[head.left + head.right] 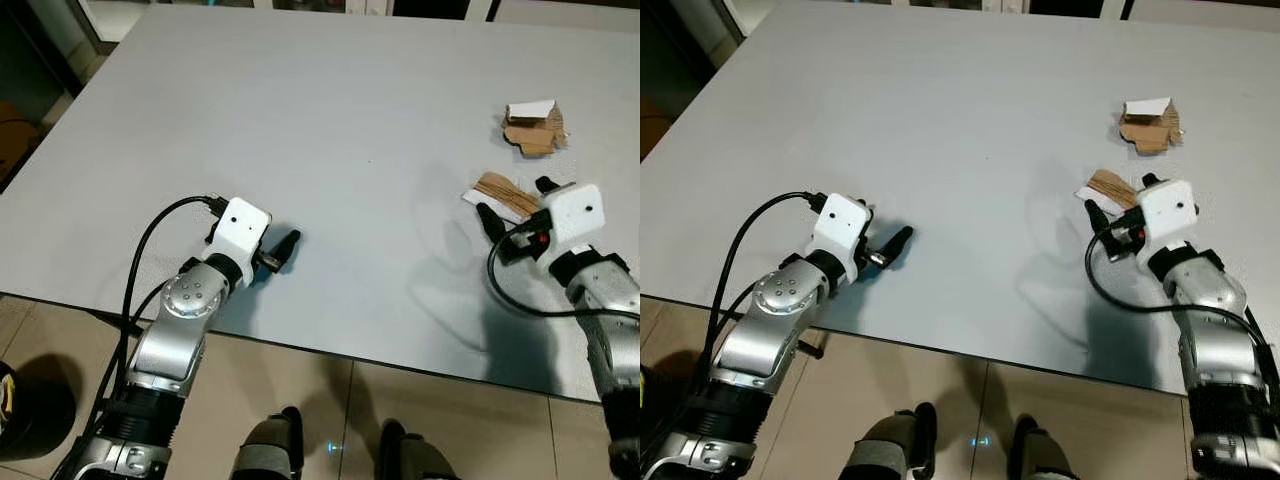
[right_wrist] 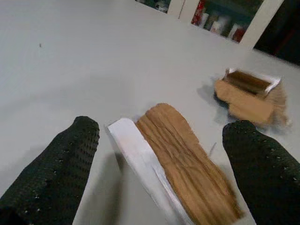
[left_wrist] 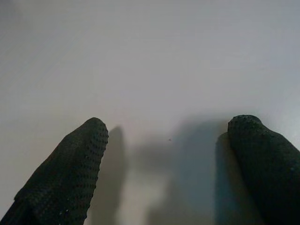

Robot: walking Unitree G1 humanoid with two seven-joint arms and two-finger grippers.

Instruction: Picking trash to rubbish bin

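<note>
The near cardboard scrap (image 2: 180,159) is being straddled by the wide-spread right claw (image 1: 513,207) for pickup; at 9 o'clock, the left claw (image 1: 283,249) is being rested wide on the counter (image 1: 300,120).

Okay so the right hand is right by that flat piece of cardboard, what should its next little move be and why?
Probably ease the right hand forward and down, then close. Its fingers are open on either side of the flat cardboard scrap, which lies on the table between them, ungripped. The second crumpled piece lies farther off.
</note>
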